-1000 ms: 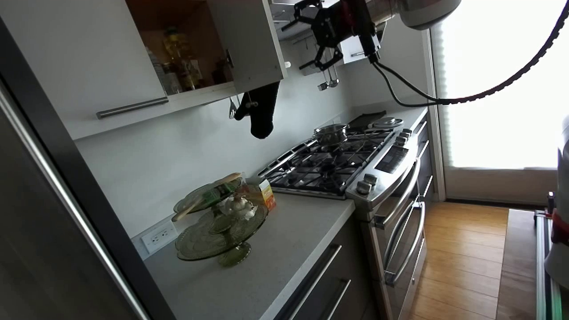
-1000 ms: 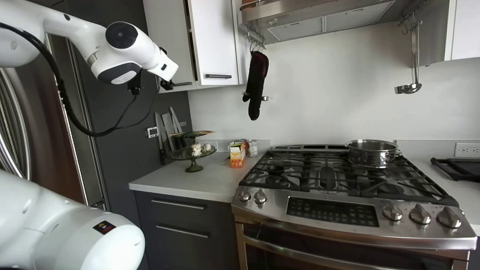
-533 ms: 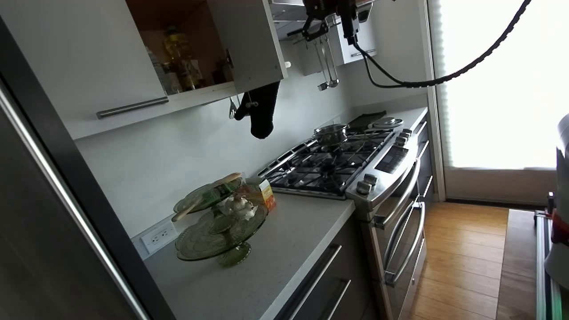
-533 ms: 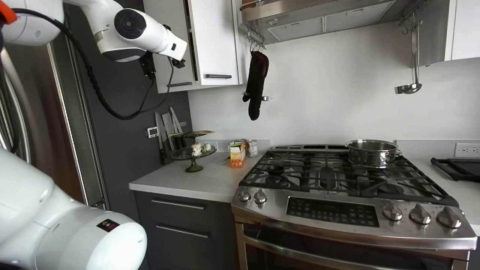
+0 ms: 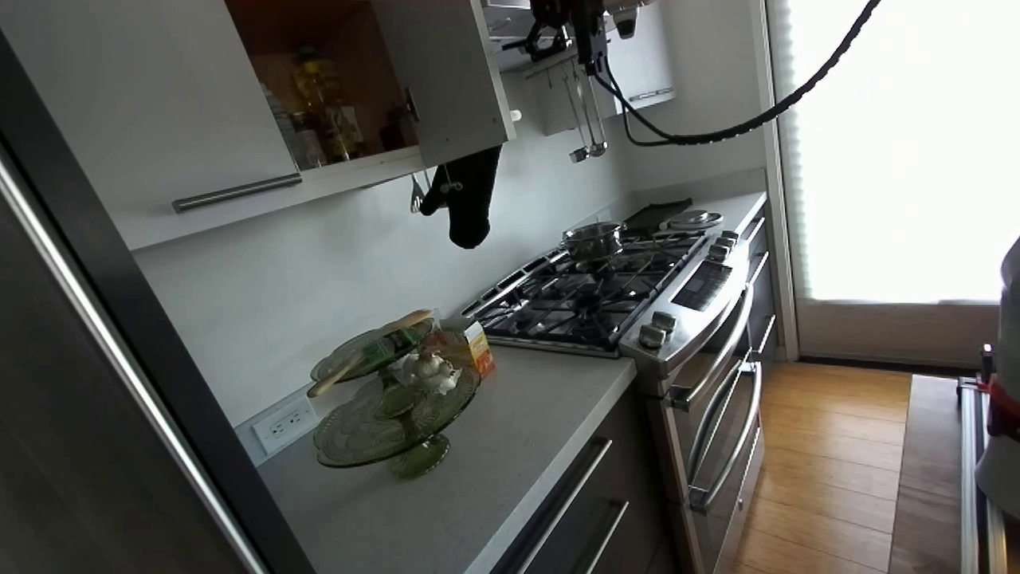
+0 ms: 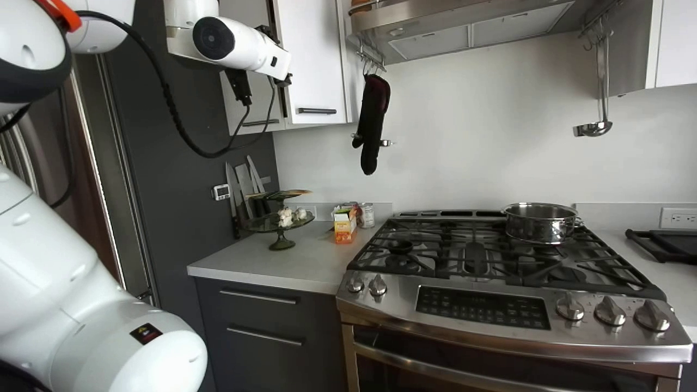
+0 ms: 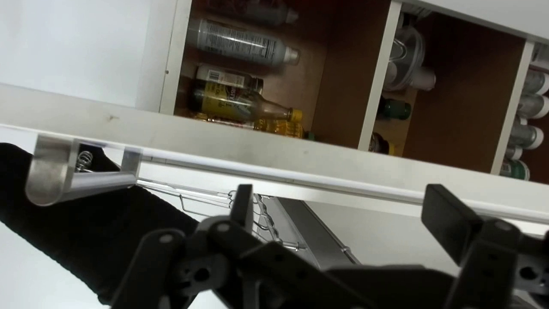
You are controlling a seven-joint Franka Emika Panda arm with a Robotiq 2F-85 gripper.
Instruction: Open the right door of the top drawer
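The white upper cabinet's right door stands partly open in both exterior views. Its bar handle is on the outer face, low down; the handle also shows in the wrist view. Bottles show inside the cabinet. The left door is closed. My gripper is open and empty, with its fingertips near the right door's free edge on the outer side. I cannot tell whether they touch it. In an exterior view the gripper is partly cut off at the top.
A black oven mitt hangs below the door, beside the range hood. Below are a glass cake stand, an orange box, the stove and a pot. Ladles hang further right.
The arm has moved up and towards the right door, bringing the open gripper close to its edge. The door's angle has not visibly changed.
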